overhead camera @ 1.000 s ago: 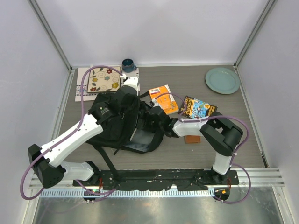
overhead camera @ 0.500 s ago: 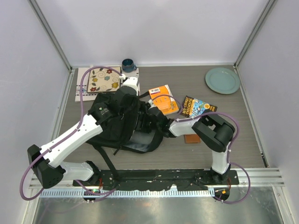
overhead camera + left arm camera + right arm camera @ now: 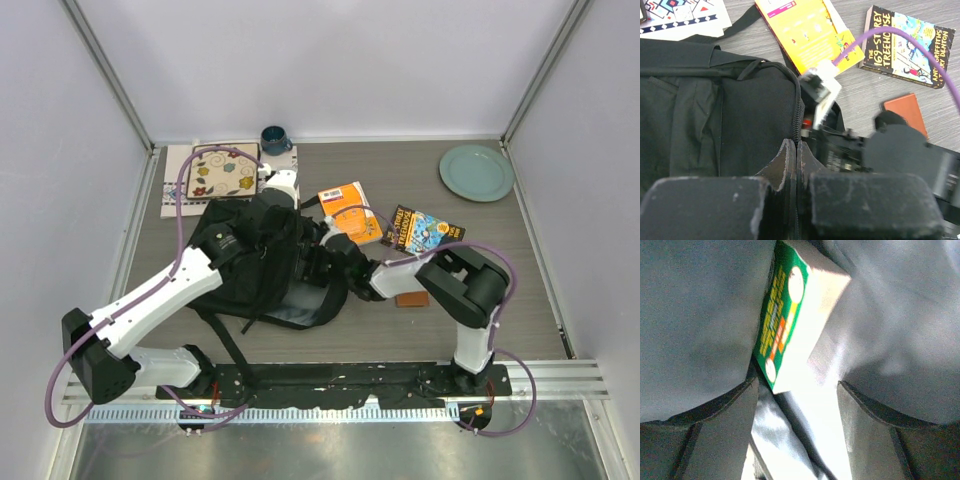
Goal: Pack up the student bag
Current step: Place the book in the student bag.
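**Top external view.** I see the student bag (image 3: pixel 255 262) lying on the table (image 3: pixel 400 335) left of centre, with its opening turned toward the right arm (image 3: pixel 405 272). The left arm (image 3: pixel 165 290) reaches across the bag, and the left gripper (image 3: pixel 290 212) sits at the bag's far upper edge. The right arm's forearm runs leftward into the opening, so its fingers are hidden here. Outside the bag lie an orange book (image 3: pixel 350 210), a Treehouse paperback (image 3: pixel 422 230) and a small brown wallet (image 3: pixel 411 298). A teal plate (image 3: pixel 476 172) is far right. A patterned mat (image 3: pixel 222 170) and a blue cup (image 3: pixel 274 140) are far left.

**Left wrist view.** The jaws of the left gripper (image 3: pixel 797 167) are closed, pinching the zipper edge of the student bag (image 3: pixel 715 125). The black wrist of the right arm (image 3: pixel 890 150) is just beyond that edge. The orange book (image 3: pixel 807 32), the Treehouse paperback (image 3: pixel 910 45) and the brown wallet (image 3: pixel 905 111) lie on the table (image 3: pixel 860 90) beyond.

**Right wrist view.** The right gripper (image 3: pixel 797 390) is inside the bag, surrounded by grey lining (image 3: pixel 695 315). Its jaws stand apart and clamp nothing. A green-and-white box (image 3: pixel 790 315) lies tilted just ahead of the fingers (image 3: pixel 725 435), its near corner close beside one of them. I cannot tell whether they touch.
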